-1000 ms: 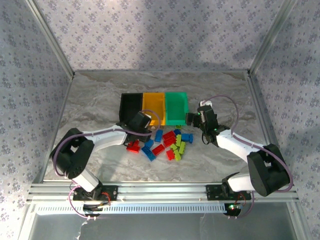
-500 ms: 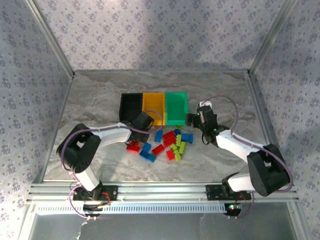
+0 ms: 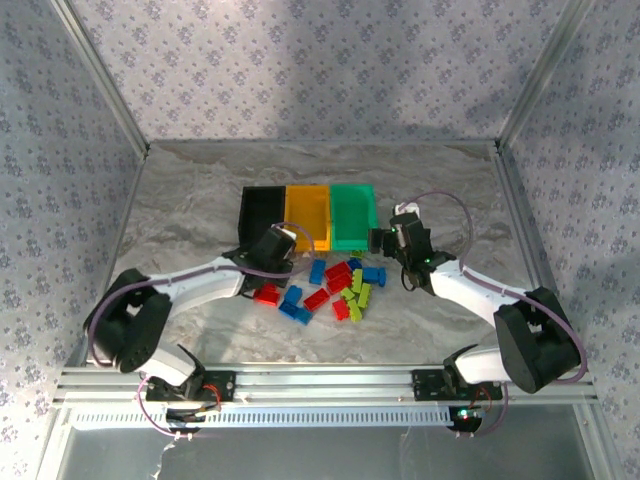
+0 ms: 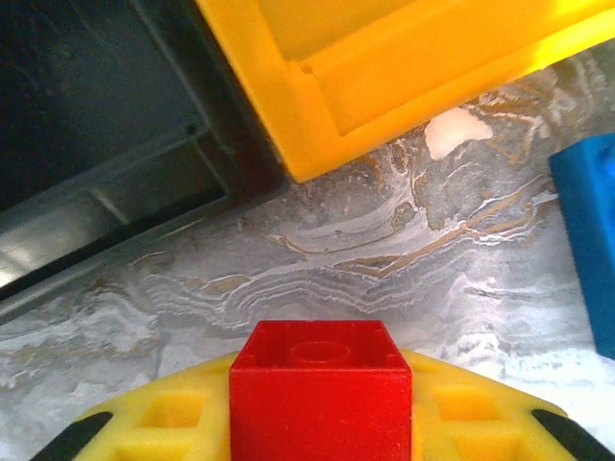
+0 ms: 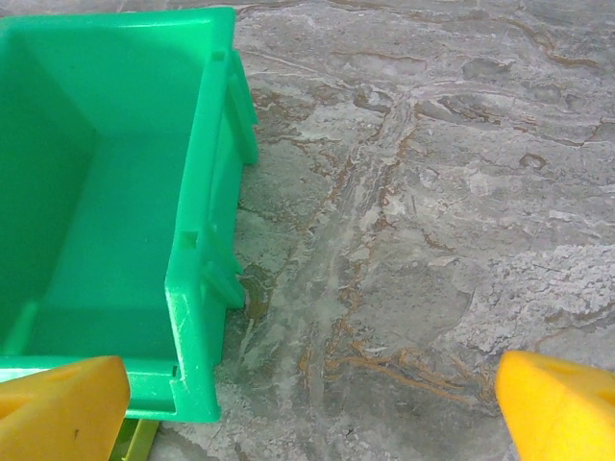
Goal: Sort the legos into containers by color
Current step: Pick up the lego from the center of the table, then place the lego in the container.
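arms (image 3: 200,280): white links, black joints | cables (image 3: 440,196): purple loops | pincer pads (image 5: 58,403): yellow

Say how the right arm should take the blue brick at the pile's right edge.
Probably from straight above, jaws across the narrow width of the blue brick, on its two long sides: it lies flat, and lime bricks crowd its left end.

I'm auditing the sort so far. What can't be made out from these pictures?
- Black bin floor, top view: too dark to tell if bricks lie inside.
- Red brick in the left pincer, left wrist view: lower part cut off by the bottom edge.
- Blue brick, same view: cut off at the right edge.
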You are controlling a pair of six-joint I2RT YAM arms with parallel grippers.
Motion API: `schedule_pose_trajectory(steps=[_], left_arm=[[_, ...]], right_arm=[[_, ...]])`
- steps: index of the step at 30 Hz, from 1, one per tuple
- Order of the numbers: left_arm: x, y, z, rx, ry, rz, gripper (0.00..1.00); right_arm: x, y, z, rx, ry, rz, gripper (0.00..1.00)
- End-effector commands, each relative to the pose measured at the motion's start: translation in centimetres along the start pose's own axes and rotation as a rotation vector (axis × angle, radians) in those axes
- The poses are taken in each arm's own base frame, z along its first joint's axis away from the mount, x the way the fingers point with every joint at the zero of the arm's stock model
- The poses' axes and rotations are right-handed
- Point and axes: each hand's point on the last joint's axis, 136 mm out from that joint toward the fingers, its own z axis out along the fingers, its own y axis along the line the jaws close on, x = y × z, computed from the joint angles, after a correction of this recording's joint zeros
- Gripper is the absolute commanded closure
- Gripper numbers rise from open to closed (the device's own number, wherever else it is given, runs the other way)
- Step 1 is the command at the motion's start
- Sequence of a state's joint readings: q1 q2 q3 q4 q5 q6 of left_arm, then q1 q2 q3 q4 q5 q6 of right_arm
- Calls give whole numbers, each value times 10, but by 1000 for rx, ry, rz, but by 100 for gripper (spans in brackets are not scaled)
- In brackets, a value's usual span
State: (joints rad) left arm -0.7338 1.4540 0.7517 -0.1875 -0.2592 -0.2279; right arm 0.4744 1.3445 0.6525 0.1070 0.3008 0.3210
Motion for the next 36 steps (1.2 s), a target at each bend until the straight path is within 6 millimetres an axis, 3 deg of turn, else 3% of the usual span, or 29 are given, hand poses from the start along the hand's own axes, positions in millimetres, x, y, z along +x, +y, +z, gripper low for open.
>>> schedule_pose_trajectory(steps=[1,4,8,14,18,21,25,31,36], left_arm=[[-27,-1,-18,20,-147,-21,79],[-53,-8,-31,53,-194,-37,79],[-90,-17,-34,55,-184,-23,79],[-130,-28,-13,13,-98,-24,78],[-144,-34,12,-27,-25,-14,78],[-149,-37,26,-48,5,-4,74],[-150,-41,30,-45,46,-9,54],[-149,-70,-7,32,-30,22,41],[-122,-100,-39,96,-63,105,42]], right_arm=[[-9,2,-2,14,-16,-17,0],[-9,4,-1,3,-8,-14,0],[-10,8,-3,-12,-6,-15,0],[-12,7,-6,-16,-12,-9,0],[-11,5,-6,-9,-10,-7,0],[-11,5,-7,-11,-11,-4,0],[-12,4,-8,-9,-15,-2,0],[-11,0,-9,-3,-21,23,0],[-9,-6,-6,-3,-10,56,0]])
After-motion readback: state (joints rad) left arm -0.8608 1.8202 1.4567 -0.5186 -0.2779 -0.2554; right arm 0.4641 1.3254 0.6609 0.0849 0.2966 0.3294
